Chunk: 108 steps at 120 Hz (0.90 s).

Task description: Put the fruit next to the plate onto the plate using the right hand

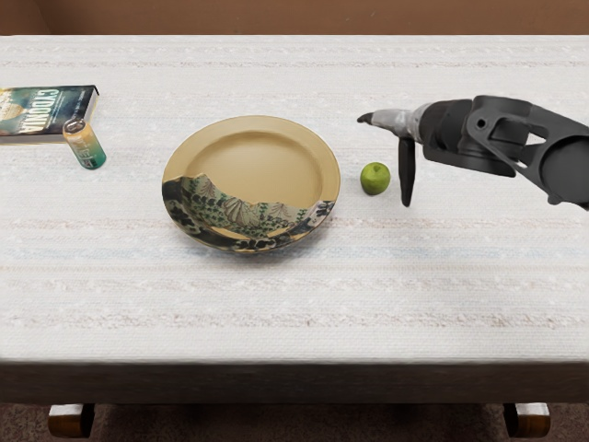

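A pale, cloth-textured table [294, 322] fills the foreground. Above it, the right hand [403, 129] reaches in from the right, spread open and holding nothing, with one finger [406, 175] pointing down. Just left of that finger, a small green apple [375, 178] sits on the table beside the plate [248, 152], not on it. At far left lie a can [84, 144] and a book [41, 110].

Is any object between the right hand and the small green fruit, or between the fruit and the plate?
Nothing visible. The small round green fruit lies between the round tan painted plate and the open right hand, with only tablecloth in both gaps.
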Each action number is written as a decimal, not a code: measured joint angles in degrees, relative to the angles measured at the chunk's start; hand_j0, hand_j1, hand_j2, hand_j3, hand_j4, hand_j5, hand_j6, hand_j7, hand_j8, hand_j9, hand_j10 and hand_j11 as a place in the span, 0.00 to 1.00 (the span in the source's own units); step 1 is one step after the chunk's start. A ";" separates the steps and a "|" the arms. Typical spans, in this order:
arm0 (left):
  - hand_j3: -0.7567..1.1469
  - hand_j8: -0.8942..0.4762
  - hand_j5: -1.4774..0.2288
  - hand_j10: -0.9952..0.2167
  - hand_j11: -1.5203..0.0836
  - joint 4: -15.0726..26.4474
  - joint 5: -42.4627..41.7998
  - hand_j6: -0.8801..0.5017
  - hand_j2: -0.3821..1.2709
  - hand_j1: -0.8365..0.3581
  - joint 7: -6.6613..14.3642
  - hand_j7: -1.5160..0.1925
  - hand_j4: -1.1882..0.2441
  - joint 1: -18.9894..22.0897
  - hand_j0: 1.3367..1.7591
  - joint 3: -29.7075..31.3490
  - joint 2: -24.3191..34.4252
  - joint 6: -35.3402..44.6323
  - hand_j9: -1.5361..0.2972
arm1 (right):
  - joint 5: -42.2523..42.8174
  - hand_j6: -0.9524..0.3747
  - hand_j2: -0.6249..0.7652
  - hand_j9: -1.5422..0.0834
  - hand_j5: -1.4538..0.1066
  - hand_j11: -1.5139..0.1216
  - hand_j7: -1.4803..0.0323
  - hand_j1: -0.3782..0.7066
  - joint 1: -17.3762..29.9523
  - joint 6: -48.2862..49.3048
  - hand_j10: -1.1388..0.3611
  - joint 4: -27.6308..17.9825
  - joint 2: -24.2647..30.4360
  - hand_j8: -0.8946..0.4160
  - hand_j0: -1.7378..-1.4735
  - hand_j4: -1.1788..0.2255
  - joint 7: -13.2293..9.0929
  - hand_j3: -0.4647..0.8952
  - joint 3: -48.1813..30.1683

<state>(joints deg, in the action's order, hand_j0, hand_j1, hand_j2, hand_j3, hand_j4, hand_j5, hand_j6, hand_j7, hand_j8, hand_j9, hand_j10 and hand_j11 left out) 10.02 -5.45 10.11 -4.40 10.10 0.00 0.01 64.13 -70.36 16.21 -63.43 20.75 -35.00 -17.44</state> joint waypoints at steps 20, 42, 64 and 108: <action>0.40 0.65 0.87 0.82 0.95 0.00 0.00 0.64 0.23 0.99 0.00 0.89 0.83 0.00 0.76 0.00 0.00 0.01 0.84 | 0.78 0.69 0.45 0.93 0.91 0.90 0.95 0.06 0.17 -1.48 0.74 1.91 -2.70 0.66 0.30 0.82 0.00 0.34 0.32; 0.40 0.65 0.87 0.82 0.95 0.00 0.00 0.64 0.23 0.99 0.00 0.89 0.83 0.00 0.76 0.00 0.00 0.01 0.84 | 2.71 0.65 0.44 0.89 0.87 0.86 0.91 0.11 1.56 -4.98 0.71 2.42 -4.44 0.62 0.30 0.78 0.00 0.34 0.56; 0.40 0.65 0.87 0.82 0.95 0.00 0.00 0.64 0.23 0.99 0.00 0.89 0.83 -0.04 0.76 0.00 0.00 0.00 0.84 | 5.00 0.64 0.44 0.87 0.85 0.84 0.89 0.14 3.72 -8.08 0.69 2.80 -5.43 0.60 0.30 0.77 0.00 0.34 0.64; 0.40 0.65 0.87 0.82 0.95 0.00 0.00 0.64 0.23 0.99 0.00 0.89 0.83 0.00 0.76 0.00 0.00 0.01 0.84 | 8.28 0.62 0.43 0.84 0.82 0.82 0.87 0.17 6.43 -10.75 0.67 3.30 -6.82 0.58 0.30 0.74 0.00 0.34 1.40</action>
<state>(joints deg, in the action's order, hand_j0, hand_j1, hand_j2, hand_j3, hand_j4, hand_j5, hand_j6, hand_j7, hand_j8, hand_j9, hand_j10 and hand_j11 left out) 10.02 -5.45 10.11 -4.40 10.10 0.00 0.02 72.41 -63.93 5.46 -60.13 13.93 -35.00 -16.04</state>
